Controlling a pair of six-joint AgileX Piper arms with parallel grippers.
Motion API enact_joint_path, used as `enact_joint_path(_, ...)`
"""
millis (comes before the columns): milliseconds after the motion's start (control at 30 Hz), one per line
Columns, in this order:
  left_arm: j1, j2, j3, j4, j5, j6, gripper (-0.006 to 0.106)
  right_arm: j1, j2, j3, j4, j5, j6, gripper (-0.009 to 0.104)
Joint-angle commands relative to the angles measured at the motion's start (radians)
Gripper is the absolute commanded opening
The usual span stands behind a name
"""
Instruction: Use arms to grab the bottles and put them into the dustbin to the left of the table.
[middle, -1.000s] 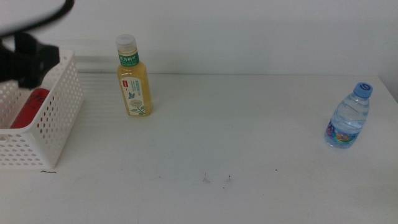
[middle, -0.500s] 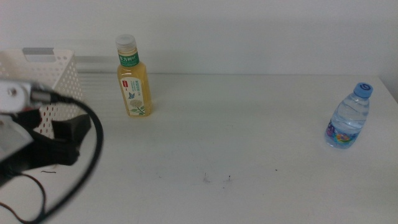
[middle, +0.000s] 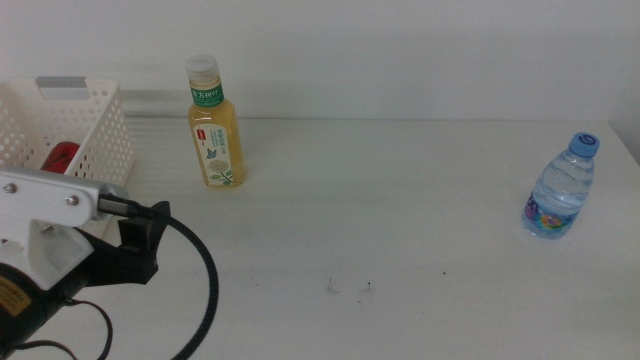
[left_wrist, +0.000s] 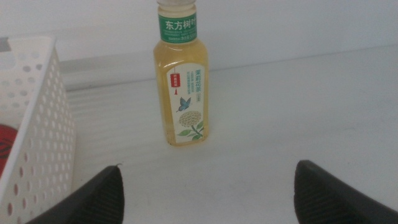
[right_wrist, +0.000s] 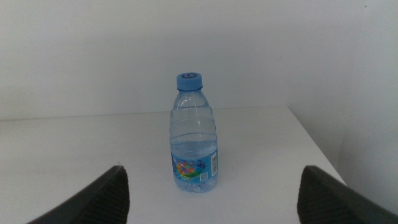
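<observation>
The yellow tea bottle (middle: 215, 125) stands upright just right of the white dustbin (middle: 95, 135), and the red can (middle: 62, 155) lies inside that dustbin. My left arm (middle: 60, 250) sits low at the front left, in front of the dustbin. In the left wrist view my left gripper (left_wrist: 209, 168) is open and empty, facing the tea bottle (left_wrist: 181, 81) from a distance, with the dustbin (left_wrist: 37, 124) beside it. The blue-capped water bottle (middle: 560, 190) stands at the far right. My right gripper (right_wrist: 213, 169) is open and empty, well short of the water bottle (right_wrist: 194, 134).
A black cable (middle: 205, 280) loops from the left arm over the front of the white table (middle: 400, 220). The table's right edge (right_wrist: 317, 149) runs to the right of the water bottle. A few dark specks (middle: 348, 288) mark the tabletop.
The left arm has come away from above the dustbin and swung down toward the front left, uncovering the dustbin with the red can in it. Both bottles have stayed put.
</observation>
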Motion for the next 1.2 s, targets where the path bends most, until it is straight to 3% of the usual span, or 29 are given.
enact_joint_path(0, -0.003, 0.022, 0.0, 0.016, -0.04, 0.003, 0.094, -0.009, -0.004, 0.003, -0.006, -0.008, -0.004, 0.093)
enact_joint_path(133, -0.003, 0.072, 0.0, 0.005, -0.112, 0.001, 0.094, -0.009, -0.004, 0.003, -0.006, -0.008, -0.004, 0.093)
enact_joint_path(733, -0.003, 0.635, -0.004, -0.059, -0.906, -0.025, 0.094, -0.009, -0.004, 0.003, -0.006, -0.008, -0.004, 0.093)
enact_joint_path(1167, -0.003, 0.799, -0.192, -0.054, -0.853, 0.028, 0.094, -0.009, -0.004, 0.003, -0.006, -0.008, -0.004, 0.093)
